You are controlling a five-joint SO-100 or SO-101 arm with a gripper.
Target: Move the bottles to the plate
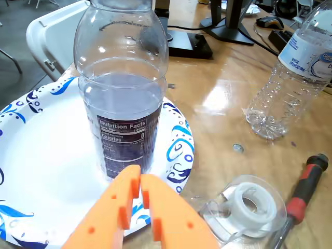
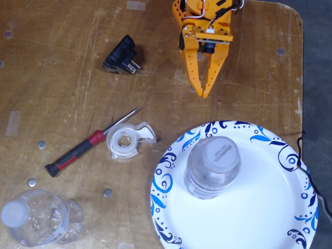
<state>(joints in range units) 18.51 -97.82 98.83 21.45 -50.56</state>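
Wood table [image 2: 62, 62]. One bottle [image 2: 212, 167] stands on plate [image 2: 270, 207]. Other bottle [image 2: 39, 217] off plate, far left in fixed view. Gripper [image 2: 204, 92] just short of plate, jaws nearly closed, holding nothing.

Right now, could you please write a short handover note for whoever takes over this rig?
Gripper: shut and empty, over bare table just short of the plate's rim.
Done: one bottle stands upright on the plate.
Left: the second bottle stands upright on the table, at the lower-left corner of the fixed view, beyond the tape dispenser and screwdriver. It must be fetched and placed on the plate.
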